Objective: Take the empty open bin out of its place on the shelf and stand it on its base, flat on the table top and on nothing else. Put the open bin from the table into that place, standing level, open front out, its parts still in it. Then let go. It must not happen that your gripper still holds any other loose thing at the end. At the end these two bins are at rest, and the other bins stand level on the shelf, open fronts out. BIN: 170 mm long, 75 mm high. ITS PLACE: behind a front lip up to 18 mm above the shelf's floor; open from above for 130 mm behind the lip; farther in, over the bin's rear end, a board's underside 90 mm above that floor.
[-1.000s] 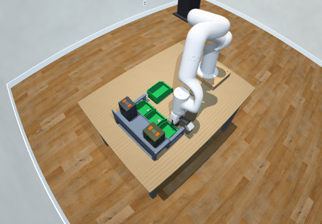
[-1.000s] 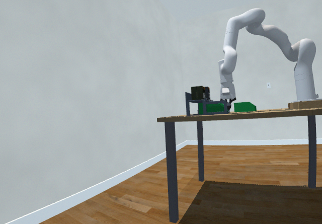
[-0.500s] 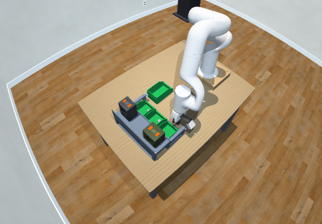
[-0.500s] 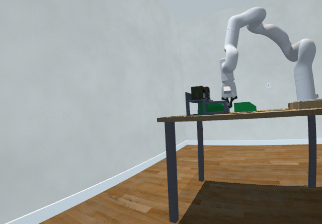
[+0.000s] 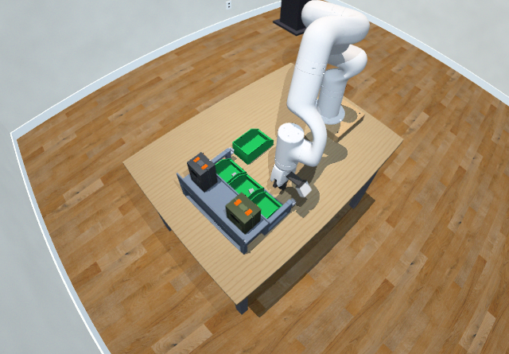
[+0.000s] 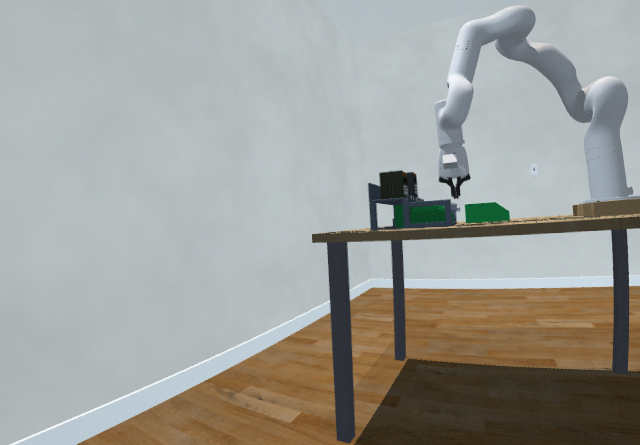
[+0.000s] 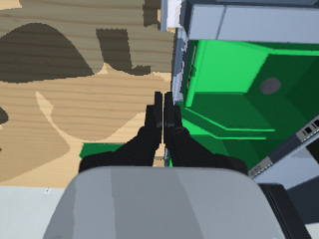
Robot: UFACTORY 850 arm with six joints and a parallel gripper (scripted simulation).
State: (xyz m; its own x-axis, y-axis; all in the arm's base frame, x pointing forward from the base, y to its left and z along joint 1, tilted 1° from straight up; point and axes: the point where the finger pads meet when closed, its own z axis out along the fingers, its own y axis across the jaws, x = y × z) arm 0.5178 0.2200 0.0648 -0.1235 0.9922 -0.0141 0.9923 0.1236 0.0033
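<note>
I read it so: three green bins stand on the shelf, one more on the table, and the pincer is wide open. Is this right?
Not quite: the pincer is shut, holding nothing, as the wrist view shows. Three green bins on the shelf and one more on the table are correct.

White rounded arm [image 5: 308, 83], grey wrist housing, black fingers, round white base.

We see a bare test room: plain grey walls [image 6: 155, 120], a wooden plank floor [image 5: 410, 259], one wooden table [image 5: 213, 235] with a white arm [image 5: 308, 83] bolted on.
</note>
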